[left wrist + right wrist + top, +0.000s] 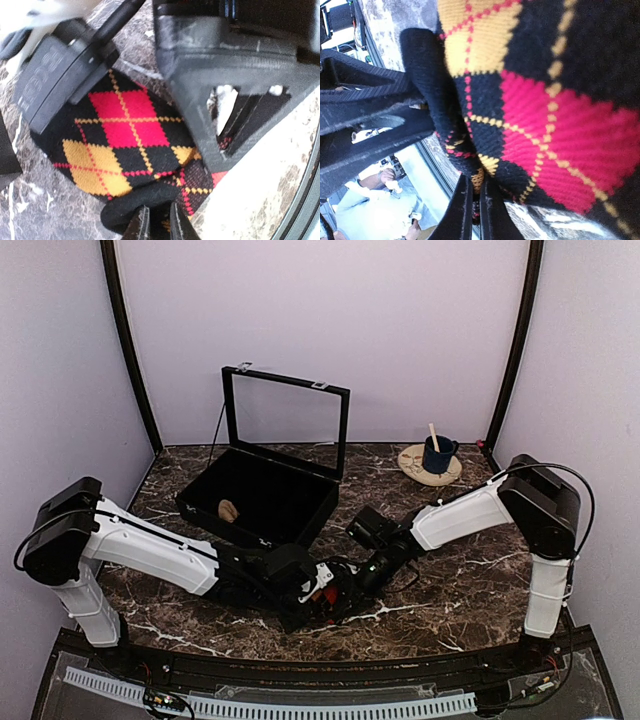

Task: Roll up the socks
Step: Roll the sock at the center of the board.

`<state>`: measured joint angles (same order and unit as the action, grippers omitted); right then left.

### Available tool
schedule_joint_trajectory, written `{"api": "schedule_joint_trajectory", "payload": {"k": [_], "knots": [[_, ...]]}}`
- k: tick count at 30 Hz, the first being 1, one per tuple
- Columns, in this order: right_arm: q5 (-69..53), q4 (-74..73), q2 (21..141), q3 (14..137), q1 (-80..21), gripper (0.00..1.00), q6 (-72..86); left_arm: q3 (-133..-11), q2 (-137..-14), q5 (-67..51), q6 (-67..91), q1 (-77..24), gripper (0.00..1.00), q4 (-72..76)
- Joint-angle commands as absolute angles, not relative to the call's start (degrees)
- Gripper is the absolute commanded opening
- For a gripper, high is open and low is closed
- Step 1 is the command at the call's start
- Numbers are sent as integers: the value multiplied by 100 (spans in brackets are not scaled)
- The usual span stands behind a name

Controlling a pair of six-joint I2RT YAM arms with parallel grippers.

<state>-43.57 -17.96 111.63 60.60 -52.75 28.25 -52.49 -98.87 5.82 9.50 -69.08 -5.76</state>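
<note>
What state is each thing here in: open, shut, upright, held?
Left gripper: shut on the socks.
Right gripper: shut on the socks.
Socks: mostly flat on the table, edge pinched by both grippers.
Black box: open, lid standing up.
Blue mug: upright, a stick in it.

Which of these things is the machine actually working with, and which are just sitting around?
In the job: the socks, pinched by the left gripper and the right gripper.

Lying about: the black box, open, with a small tan object inside; the blue mug holding a wooden stick, on a round wooden plate.
</note>
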Motion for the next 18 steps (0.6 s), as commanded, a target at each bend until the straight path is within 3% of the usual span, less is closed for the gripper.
{"api": "schedule_joint_trajectory", "payload": {"k": [1,13,18], "knots": [[-3963,-1933,11241,5937,-5229,2,2911,-5043,-9609,757,1125,-6917,17,-864],[-3823,-2029,11320,6035,-5233,1,3030,-4970,-9750,784,1224,-6894,18,-681],[-3720,-2043,11284,6052,-5230,11,3096,-5041,-9967,711,1266,-6847,17,-699]]}}
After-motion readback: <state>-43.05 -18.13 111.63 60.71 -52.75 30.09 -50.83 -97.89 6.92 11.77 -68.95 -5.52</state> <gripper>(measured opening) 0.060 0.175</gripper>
